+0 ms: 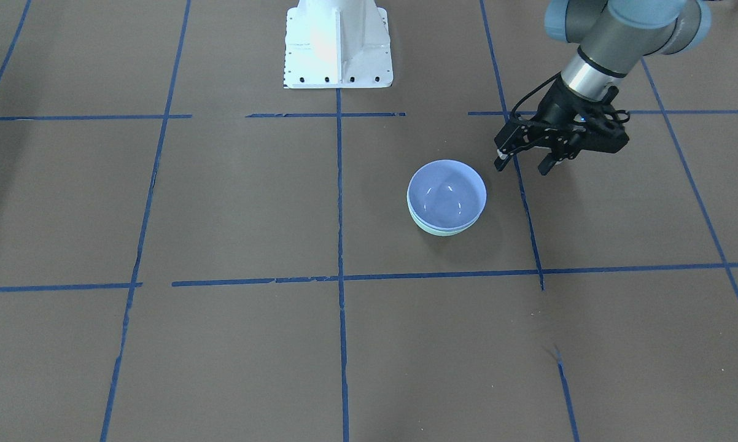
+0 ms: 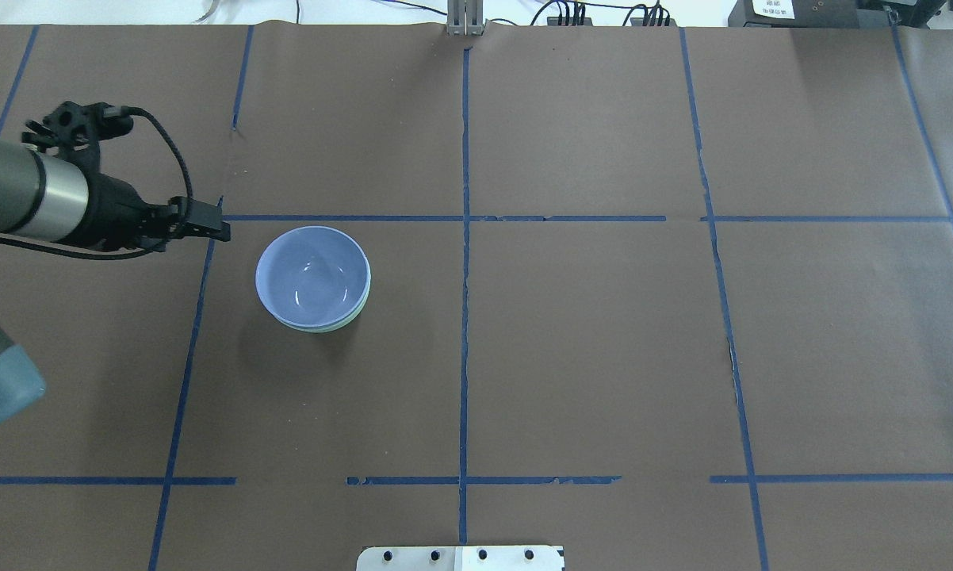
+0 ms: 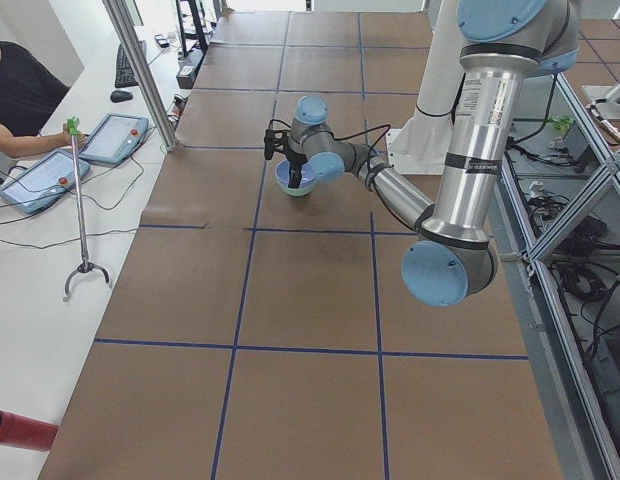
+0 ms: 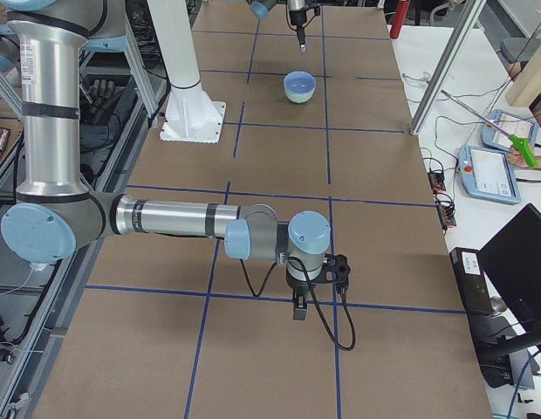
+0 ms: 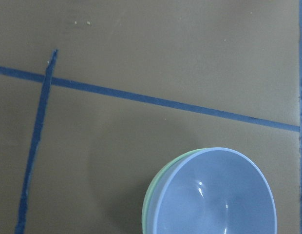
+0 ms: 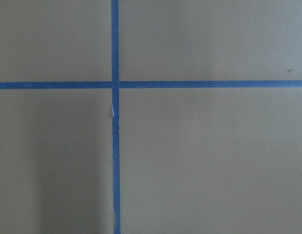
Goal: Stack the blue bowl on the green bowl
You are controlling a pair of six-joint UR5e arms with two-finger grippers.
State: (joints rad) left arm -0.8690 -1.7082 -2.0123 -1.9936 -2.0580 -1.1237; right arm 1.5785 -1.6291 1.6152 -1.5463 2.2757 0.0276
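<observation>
The blue bowl (image 1: 447, 195) sits nested inside the green bowl (image 1: 444, 232); only a thin mint-green rim shows under it. The stack also shows in the overhead view (image 2: 312, 275) and in the left wrist view, blue bowl (image 5: 217, 195) over green rim (image 5: 150, 195). My left gripper (image 1: 522, 167) is open and empty. It hovers beside the stack, apart from it, on the side away from the table's centre (image 2: 215, 223). My right gripper (image 4: 299, 307) shows only in the exterior right view, far from the bowls, and it is open.
Brown paper with blue tape lines (image 2: 464, 238) covers the table. The robot's white base (image 1: 338, 46) stands at the robot's edge of the table. Operators' tablets (image 3: 50, 175) and cables lie past the far edge. The right wrist view shows only a tape crossing (image 6: 115, 85).
</observation>
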